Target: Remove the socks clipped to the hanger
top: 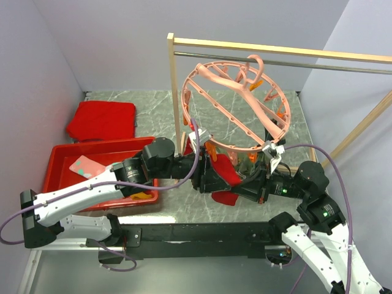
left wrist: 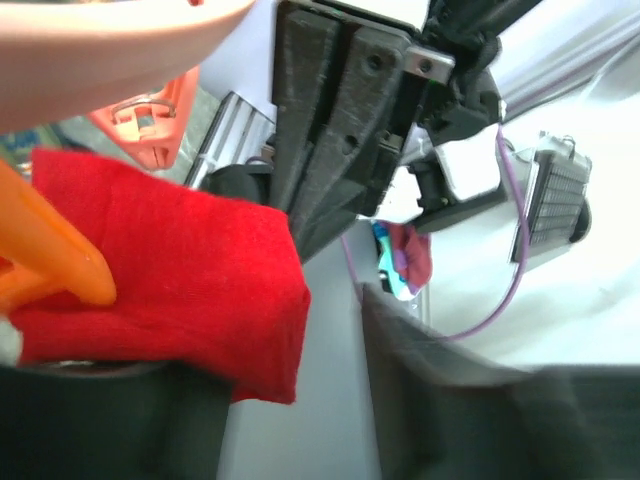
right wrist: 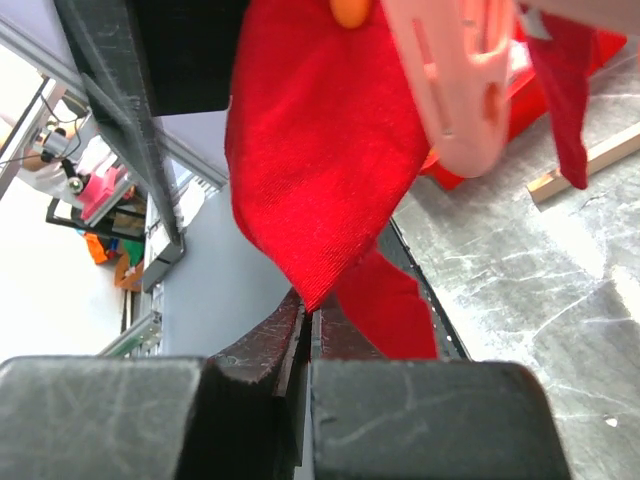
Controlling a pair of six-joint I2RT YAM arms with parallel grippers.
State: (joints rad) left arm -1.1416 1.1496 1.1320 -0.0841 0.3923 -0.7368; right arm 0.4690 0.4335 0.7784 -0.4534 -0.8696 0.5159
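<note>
Fingertips of the right gripper point(right wrist: 306, 318) pressed together just under the tip of the red sock point(right wrist: 320, 150).
Whether pinching fabric, impossible to tell. Left gripper point(left wrist: 300, 410) spread beside that sock, held by an orange clip point(left wrist: 50, 265) at the low rim of the hanger point(top: 236, 104). Partly done, judging by the pink sock point(top: 86, 165) in the red tray point(top: 98, 146); this one yet to free.

Left tool point(top: 213, 174), right tool point(top: 237, 182) crowded under hanger point(top: 260, 109) — red sock point(top: 227, 174) between, rack post point(top: 175, 92) beside, open tabletop point(top: 153, 110) behind.
</note>
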